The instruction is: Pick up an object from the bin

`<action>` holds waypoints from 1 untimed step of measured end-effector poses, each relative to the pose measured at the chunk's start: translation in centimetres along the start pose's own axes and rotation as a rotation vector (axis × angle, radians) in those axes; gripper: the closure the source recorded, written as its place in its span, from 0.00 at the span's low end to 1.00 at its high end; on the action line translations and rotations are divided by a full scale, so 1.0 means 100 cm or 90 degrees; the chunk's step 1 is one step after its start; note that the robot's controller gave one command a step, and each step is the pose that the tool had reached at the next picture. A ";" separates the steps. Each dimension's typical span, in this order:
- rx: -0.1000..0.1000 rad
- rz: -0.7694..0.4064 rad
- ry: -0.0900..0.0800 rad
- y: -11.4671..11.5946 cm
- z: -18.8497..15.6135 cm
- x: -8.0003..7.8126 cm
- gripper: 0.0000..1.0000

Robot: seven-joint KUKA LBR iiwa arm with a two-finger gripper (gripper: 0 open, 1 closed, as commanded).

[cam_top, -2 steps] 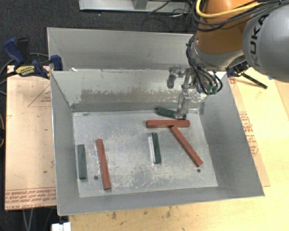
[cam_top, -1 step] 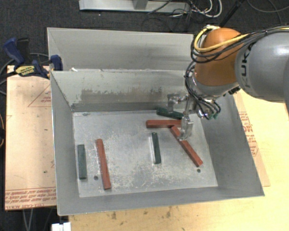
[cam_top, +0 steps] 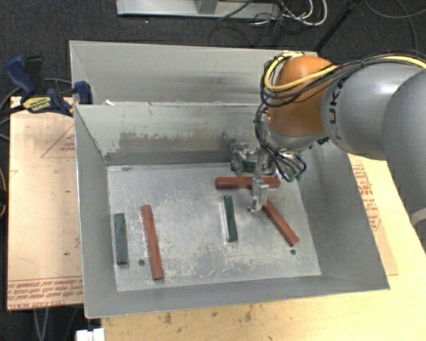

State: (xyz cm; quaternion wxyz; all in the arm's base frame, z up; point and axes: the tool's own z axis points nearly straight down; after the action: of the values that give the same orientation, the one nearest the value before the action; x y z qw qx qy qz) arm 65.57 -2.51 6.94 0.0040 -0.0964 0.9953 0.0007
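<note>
Tool low in bin, centre-right, across short red-brown bar; bar's middle hidden behind it. Whether tool gripped it: could not tell. Second red-brown bar and green bar just beside.

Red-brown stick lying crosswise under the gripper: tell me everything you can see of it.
The red-brown stick is a slim, straight, flat bar, matte like painted wood. It lies crosswise in the bin, at the floor's right rear, near the back wall. The gripper crosses its right half, hiding part; whether it is held cannot be told. It touches no other stick.
</note>
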 end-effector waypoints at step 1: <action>0.001 0.000 -0.001 -0.001 -0.004 -0.001 1.00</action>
State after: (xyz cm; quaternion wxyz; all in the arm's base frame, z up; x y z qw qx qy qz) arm 65.69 -2.57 7.37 0.0050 -0.0964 0.9953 0.0003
